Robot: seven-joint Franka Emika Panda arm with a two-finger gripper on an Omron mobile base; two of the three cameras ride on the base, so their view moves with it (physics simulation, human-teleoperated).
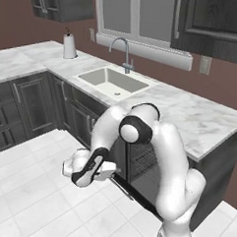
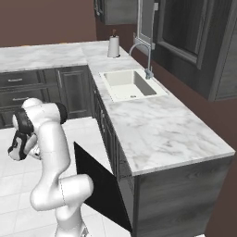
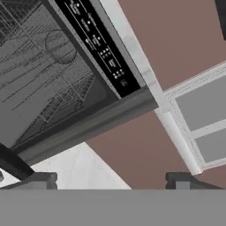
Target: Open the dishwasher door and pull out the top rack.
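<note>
While the arm hangs low in front of the dishwasher, the gripper [image 3: 112,180] is spread wide: in the hand view its fingertips [image 3: 44,178] sit far apart at the bottom with nothing between them, so nothing is held. In the left base view the hand is just off the door's top edge, near the handle [image 1: 122,187], above the white floor tiles [image 1: 36,203]; can't tell if it touches anything. The door [image 2: 99,185] is partway open, hinged at the bottom. It leans out from the cabinet front at a slant, not flat down, with its plain black inner face toward the right base view. Behind it the tub is open and the rack [image 1: 142,158] shows as a dim grey wire grid inside the opening, under the counter. It looks not pulled out. In the hand view the rack [image 3: 39,79] fills the upper left, and beside it runs a black control strip [image 3: 101,53] with small white markings, then the pale counter edge. The counter [image 2: 157,129] is white marble and L-shaped, with dark woodgrain cabinets [image 1: 33,103] below. Further along it is the sink [image 1: 111,81], set into the top. The faucet [image 1: 124,53] stands at its back edge. Past the sink, near the corner, a paper towel roll [image 1: 69,45] stands upright. Behind the sink is the window [image 1: 135,16] in the brown wall, with dark upper cabinets on both sides.
</note>
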